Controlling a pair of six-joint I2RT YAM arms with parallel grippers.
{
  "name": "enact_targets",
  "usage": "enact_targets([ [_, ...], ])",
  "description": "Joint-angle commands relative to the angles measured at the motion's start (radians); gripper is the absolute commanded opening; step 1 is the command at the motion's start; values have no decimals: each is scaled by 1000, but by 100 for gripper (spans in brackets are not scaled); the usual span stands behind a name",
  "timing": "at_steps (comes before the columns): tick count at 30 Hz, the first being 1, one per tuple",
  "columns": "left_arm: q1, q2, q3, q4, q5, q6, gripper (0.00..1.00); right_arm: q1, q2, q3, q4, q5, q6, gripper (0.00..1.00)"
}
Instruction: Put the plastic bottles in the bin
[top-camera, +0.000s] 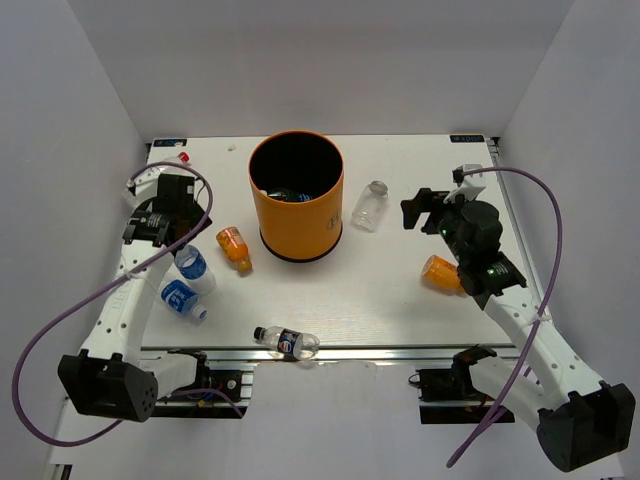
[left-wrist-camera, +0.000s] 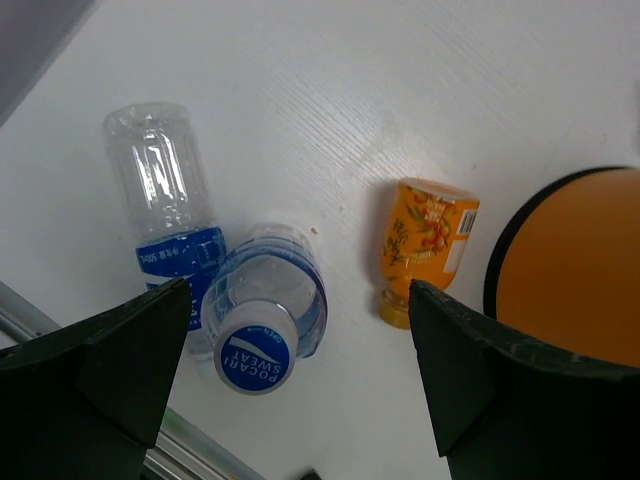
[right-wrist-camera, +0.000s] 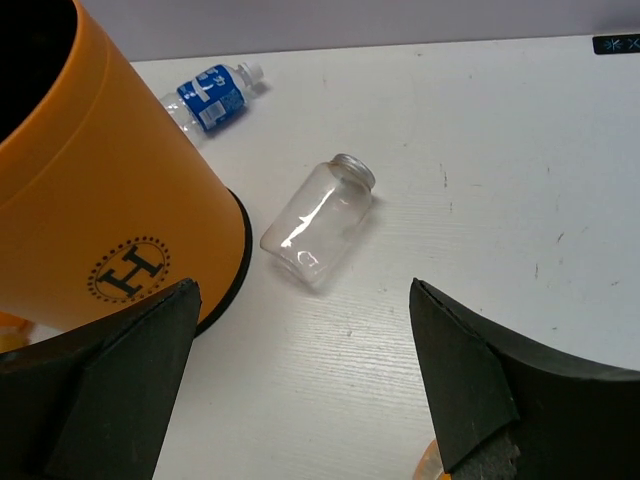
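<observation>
Bottles lie under both sets of fingers, and neither set has hold of one. The left gripper (left-wrist-camera: 298, 295) is spread wide and empty. Seen from the left wrist, an upright bottle (left-wrist-camera: 262, 325) with a blue-and-white cap stands between its fingers (left-wrist-camera: 100, 370). It stands right against a blue-labelled bottle (left-wrist-camera: 165, 215) that lies on its side. On the other side of the upright one, a little apart, an orange bottle (left-wrist-camera: 428, 245) lies on its side. Just past that is the curved wall of the bin (left-wrist-camera: 570, 270).

The right gripper (right-wrist-camera: 305, 290) is also wide open with nothing in it. Beyond its fingers (right-wrist-camera: 500, 390) a clear bottle (right-wrist-camera: 320, 225) lies on its side near the bin's foot, not touching it. Farther off, past the bin, a far bottle (right-wrist-camera: 210, 95) with a blue label and white cap lies on the table (top-camera: 400, 300).

From overhead, the bin stands upright at the far middle of the table, between the two arms. Low in its black inside is a bottle in the bin (top-camera: 290, 196) with a dark label. A second orange bottle (top-camera: 442, 272) lies close beside the right arm. A dark-labelled bottle (top-camera: 286, 342) lies on its side at the near edge, well apart from both grippers.
</observation>
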Motion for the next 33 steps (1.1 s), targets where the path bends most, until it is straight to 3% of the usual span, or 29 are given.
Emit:
enact_targets([
  [1, 1, -67, -50, 17, 123, 55, 98, -7, 8, -17, 62, 1, 1, 89],
  [21, 1, -12, -179, 50, 46, 55, 97, -23, 9, -32, 62, -19, 5, 89],
  [28, 1, 3, -159, 44, 28, 60, 63, -26, -34, -49, 57, 26, -6, 89],
  [29, 1, 6, -150, 44, 33, 66, 55, -29, -37, -55, 62, 39, -5, 89],
  [33, 2, -3, -108, -7, -5, 54, 40, -32, -40, -49, 53, 28, -2, 89],
])
